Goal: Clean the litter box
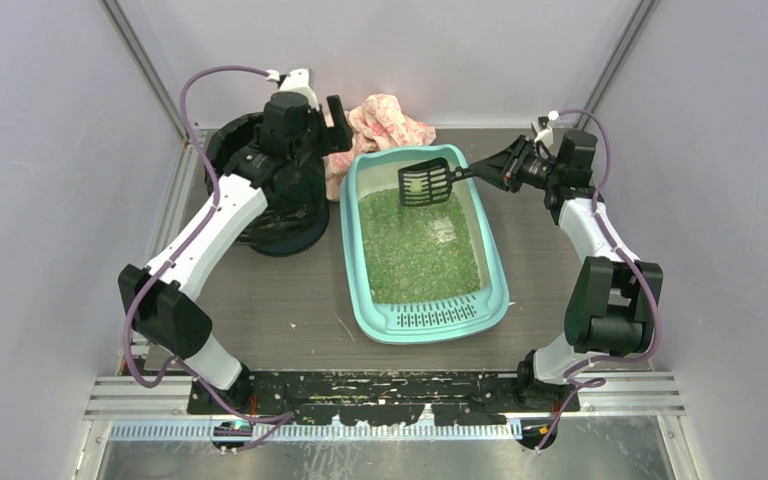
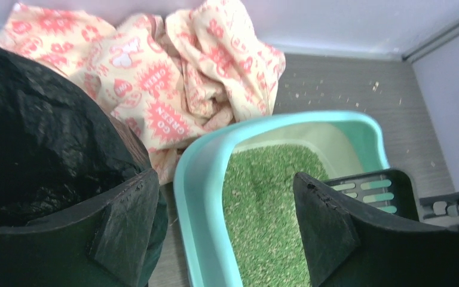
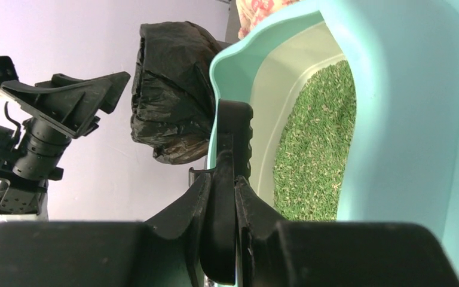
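Observation:
The mint-teal litter box (image 1: pixel 360 300) lies mid-table, slotted lip toward the arm bases, with green litter (image 1: pixel 415 240) inside. My right gripper (image 1: pixel 495 170) is shut on the handle of a black slotted scoop (image 1: pixel 425 182), which hangs over the box's far end with a pale clump on it. In the right wrist view the fingers clamp the scoop handle (image 3: pixel 234 131) beside the box wall (image 3: pixel 406 119). My left gripper (image 2: pixel 224 176) is open and empty, hovering over the box's far-left rim (image 2: pixel 197 179), between the bin and the scoop (image 2: pixel 382 185).
A round bin lined with a black bag (image 1: pixel 260 200) stands left of the box, under the left arm. A crumpled orange-patterned cloth (image 1: pixel 385 125) lies behind the box at the back wall. Litter crumbs dot the table.

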Robot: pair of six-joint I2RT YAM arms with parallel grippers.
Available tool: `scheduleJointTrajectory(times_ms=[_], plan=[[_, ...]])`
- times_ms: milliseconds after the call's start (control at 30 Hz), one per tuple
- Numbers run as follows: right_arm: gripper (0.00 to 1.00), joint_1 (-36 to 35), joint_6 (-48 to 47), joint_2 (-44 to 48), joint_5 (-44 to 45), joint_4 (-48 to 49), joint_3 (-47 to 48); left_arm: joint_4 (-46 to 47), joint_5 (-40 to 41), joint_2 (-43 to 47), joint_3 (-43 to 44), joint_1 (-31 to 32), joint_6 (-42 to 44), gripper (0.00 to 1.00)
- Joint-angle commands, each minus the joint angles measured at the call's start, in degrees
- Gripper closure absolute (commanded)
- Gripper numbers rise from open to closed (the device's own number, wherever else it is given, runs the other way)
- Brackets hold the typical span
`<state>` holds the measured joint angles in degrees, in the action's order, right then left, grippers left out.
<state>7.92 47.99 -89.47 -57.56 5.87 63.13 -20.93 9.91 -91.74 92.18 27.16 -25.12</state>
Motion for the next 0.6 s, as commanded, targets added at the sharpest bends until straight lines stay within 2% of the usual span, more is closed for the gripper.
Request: scheduleJointTrajectory(times_ms=[0,300,567], plan=[[0.99,-0.19,1.06,3.52,0.20,1.06,5.45,-0.99,5.40,2.22,6.20,-0.45,-0.82,0.17],[0.99,-1.84,5.33,-0.46,1.50,-2.22,18.19,-3.80,10.10,6.54,4.94,-5.89,1.12,0.16],[0.99,-6.32,4.84,-6.45,2.37,-9.14,30.53,-5.00,17.00,11.66,0.52,-15.41,5.05,0.15]])
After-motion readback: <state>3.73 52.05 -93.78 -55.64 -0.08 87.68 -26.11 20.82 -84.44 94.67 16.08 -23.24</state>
